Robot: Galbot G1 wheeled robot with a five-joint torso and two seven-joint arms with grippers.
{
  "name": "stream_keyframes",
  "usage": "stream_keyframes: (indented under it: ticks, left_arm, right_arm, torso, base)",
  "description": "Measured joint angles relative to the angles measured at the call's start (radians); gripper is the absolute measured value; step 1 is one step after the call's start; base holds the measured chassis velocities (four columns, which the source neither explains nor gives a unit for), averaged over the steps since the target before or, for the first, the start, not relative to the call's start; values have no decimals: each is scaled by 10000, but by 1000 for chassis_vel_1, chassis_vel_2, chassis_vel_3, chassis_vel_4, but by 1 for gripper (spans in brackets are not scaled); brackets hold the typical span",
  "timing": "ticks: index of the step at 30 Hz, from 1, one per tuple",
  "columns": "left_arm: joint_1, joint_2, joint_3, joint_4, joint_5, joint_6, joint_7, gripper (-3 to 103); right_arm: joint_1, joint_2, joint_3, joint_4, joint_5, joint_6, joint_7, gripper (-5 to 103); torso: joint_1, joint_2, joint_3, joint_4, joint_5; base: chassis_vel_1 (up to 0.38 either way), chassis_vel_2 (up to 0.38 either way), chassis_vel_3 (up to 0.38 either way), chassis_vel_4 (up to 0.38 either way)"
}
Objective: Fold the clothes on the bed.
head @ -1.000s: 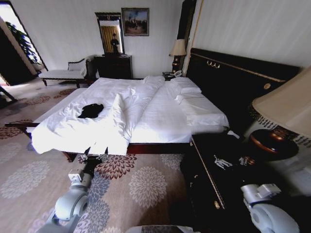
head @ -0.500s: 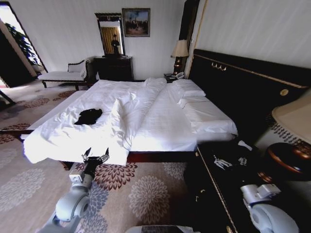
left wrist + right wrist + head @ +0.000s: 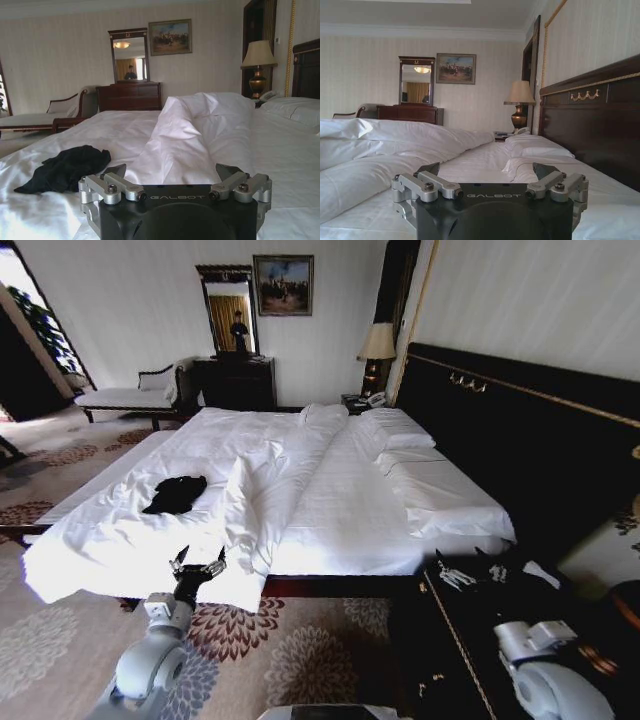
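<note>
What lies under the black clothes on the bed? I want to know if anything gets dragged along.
The clothes lie crumpled on the bed's white rumpled duvet. Whatever sits directly beneath the fabric is covered.

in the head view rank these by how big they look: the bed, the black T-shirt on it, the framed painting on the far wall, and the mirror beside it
1. The large white-sheeted bed with dark wooden headboard.
2. The crumpled black soft-fabric T-shirt, the tall dark-framed mirror and the framed painting look about alike; the wall items are farther off, so I won't rank them.
</note>
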Motion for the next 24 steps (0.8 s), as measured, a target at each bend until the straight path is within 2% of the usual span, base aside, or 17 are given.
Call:
stream_keyframes:
  ticks: [24]
  left_arm:
    - [-8, 1, -29, -43, -21, -29, -15, 100]
  right_arm:
    - [23, 60, -88, 10, -66, -61, 26, 100]
  torso:
    - [1, 0, 0, -1, -3]
  base:
    - [-213, 217, 211, -214]
